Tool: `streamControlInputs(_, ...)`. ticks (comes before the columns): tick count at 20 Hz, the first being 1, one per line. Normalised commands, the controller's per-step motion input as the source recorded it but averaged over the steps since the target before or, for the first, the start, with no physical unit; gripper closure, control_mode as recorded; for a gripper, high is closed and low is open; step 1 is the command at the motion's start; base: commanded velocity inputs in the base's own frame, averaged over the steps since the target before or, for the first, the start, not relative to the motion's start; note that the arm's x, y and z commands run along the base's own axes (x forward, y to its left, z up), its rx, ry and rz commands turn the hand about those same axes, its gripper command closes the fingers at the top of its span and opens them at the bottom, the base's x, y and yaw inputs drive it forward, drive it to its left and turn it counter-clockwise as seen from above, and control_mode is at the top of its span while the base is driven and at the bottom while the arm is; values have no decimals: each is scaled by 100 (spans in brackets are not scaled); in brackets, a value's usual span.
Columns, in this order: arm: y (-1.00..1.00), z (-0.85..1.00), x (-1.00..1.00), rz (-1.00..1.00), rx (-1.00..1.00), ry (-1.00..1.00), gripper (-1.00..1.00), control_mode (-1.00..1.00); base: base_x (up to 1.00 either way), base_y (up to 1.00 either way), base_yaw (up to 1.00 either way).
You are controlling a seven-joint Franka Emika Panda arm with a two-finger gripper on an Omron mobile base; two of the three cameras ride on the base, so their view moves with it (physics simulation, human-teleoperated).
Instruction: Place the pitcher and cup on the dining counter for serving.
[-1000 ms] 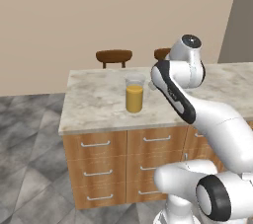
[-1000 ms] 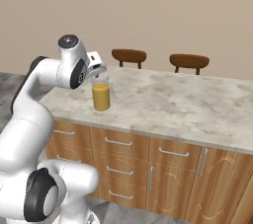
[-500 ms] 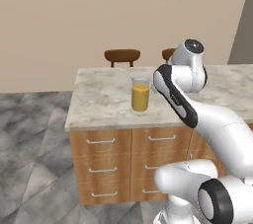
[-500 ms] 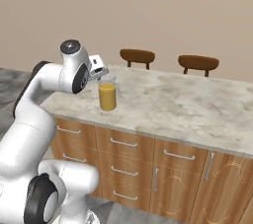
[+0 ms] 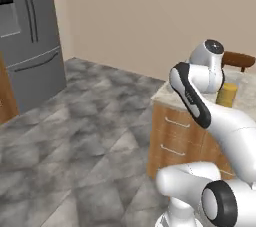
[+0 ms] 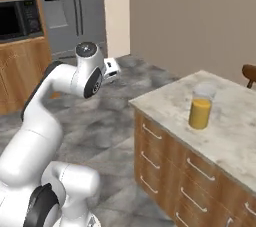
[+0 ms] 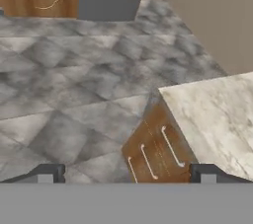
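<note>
On the dining counter (image 6: 235, 126) stands the pitcher (image 6: 201, 106), jaws wide apart.

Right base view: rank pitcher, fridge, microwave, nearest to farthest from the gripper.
1. The pitcher, off to the gripper's right on the dining counter.
2. The fridge, far behind the gripper, against the back wall.
3. The microwave, far left in the wooden cabinets.
The pitcher is clearly nearer than the fridge. The gripper is open and empty.
</note>
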Motion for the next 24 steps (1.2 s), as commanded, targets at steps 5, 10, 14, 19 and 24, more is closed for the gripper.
streamControlInputs(5, 0, 0, 0, 0, 0, 0, -100, 100, -4, 0, 100)
streamControlInputs(10, 0, 0, 0, 0, 0, 0, -100, 100, -2, 0, 100)
streamControlInputs(14, 0, 0, 0, 0, 0, 0, -100, 100, -2, 0, 100)
streamControlInputs(19, 0, 0, 0, 0, 0, 0, -100, 100, 0, 0, 100)
streamControlInputs(24, 0, 0, 0, 0, 0, 0, -100, 100, 0, 0, 100)
